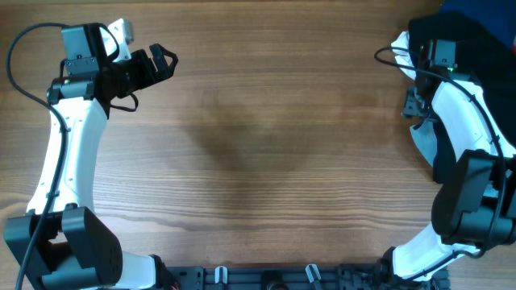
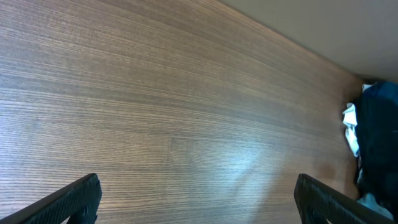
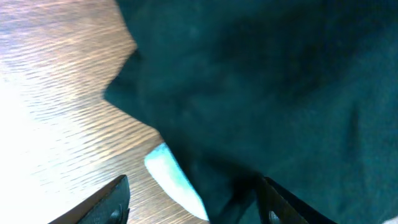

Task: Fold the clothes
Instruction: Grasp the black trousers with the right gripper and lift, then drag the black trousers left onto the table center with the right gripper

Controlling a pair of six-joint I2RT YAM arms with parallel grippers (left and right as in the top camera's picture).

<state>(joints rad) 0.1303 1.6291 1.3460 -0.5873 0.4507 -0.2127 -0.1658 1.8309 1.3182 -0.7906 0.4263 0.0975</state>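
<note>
The clothes [image 3: 280, 81] lie at the desk's [image 1: 266, 161] far right corner (partly under the right hand [image 3: 196, 208]); the left hand [image 1: 160, 63] hovers far left.

a robot lab: two arms [image 1: 68, 153] flank a wooden table [image 1: 266, 145].

White arms [image 1: 66, 153], black joints [image 1: 90, 243], cables [image 1: 10, 63]

The left gripper [image 2: 198, 190] gapes wide, right gripper [image 3: 193, 190] parted.
</note>
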